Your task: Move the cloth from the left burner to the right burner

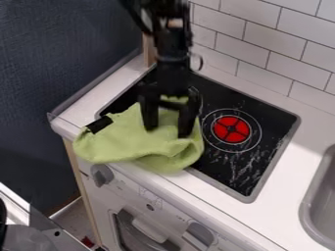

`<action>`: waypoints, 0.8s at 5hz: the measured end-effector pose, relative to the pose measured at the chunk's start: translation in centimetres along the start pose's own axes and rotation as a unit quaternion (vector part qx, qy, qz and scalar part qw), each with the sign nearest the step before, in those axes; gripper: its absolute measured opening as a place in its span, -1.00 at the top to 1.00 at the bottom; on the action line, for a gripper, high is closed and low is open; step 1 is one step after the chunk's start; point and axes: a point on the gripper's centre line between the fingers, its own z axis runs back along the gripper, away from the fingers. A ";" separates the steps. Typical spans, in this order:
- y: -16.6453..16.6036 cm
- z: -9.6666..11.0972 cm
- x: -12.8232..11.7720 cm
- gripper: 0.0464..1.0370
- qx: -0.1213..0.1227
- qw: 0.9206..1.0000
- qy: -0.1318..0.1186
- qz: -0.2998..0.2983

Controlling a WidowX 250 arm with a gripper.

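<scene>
camera view: green cloth (118, 142) crumpled over the left part of the black stovetop (226, 169), its near folds hanging past the front edge of the tabletop (299, 159). gripper (168, 132) above it, pointing down; jaws parted wide, cloth visible between them, no firm pinch seen. right burner (226, 132), red centre, just to the right of the cloth.

step in hand, as judged: secure a grip. best to set the jaws low about a raised fold near the bulk, then close fully, so more than one thin layer is caught. lift until the hanging front part clears the stovetop, shift right, lower over the red centre. a shallow pinch may slip or leave a trailing end behind; the free left part will probably drag.

hard to make out: left burner covered, exact position not readable. contact between fingertips and cloth uncertain. upper arm (163, 14) blurred and cut off at the top edge. underside of the cloth hidden.
</scene>
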 end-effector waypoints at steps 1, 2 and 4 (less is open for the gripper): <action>-0.4 -0.1 0.6 -0.93 -0.013 1.000 -0.016 -0.001; -1.4 -0.2 1.5 -0.93 -0.013 1.000 -0.020 -0.016; -9.3 0.2 5.3 -0.92 -0.005 0.992 -0.026 -0.122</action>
